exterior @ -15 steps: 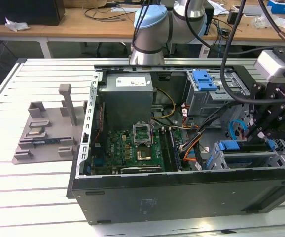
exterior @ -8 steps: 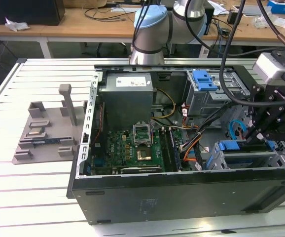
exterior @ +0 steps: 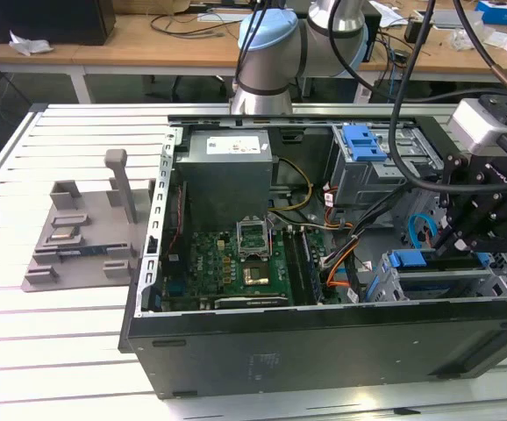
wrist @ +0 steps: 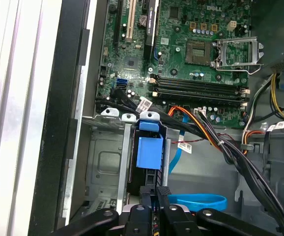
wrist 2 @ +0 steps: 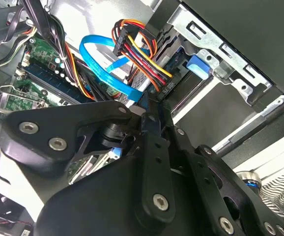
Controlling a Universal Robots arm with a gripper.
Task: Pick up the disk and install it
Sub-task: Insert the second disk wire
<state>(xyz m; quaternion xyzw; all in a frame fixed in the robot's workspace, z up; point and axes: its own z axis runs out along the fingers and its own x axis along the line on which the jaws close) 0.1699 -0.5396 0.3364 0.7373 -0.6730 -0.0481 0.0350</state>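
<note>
The disk (wrist: 149,152) stands on edge in a slot of the metal drive cage (wrist: 105,162), and its blue plastic rail faces the first wrist view. In the exterior view the disk's blue end (exterior: 407,260) shows at the top of the cage (exterior: 438,285), in the case's corner on the exterior view's right. My gripper (wrist: 157,191) hangs right over the disk's near end, with its black fingers pressed together and their tips at the rail. The gripper (exterior: 446,246) also reaches down into the case in the exterior view. In the second wrist view the gripper (wrist 2: 151,105) points at cables.
A blue flat cable (wrist: 196,200) loops beside the cage, and a bundle of coloured power wires (wrist 2: 137,54) runs close to the fingers. The motherboard (exterior: 236,263) and grey power supply (exterior: 227,175) fill the case's other side. A blue ribbed latch (exterior: 363,142) sits on the upper bay. A grey fixture (exterior: 78,237) lies on the slatted table.
</note>
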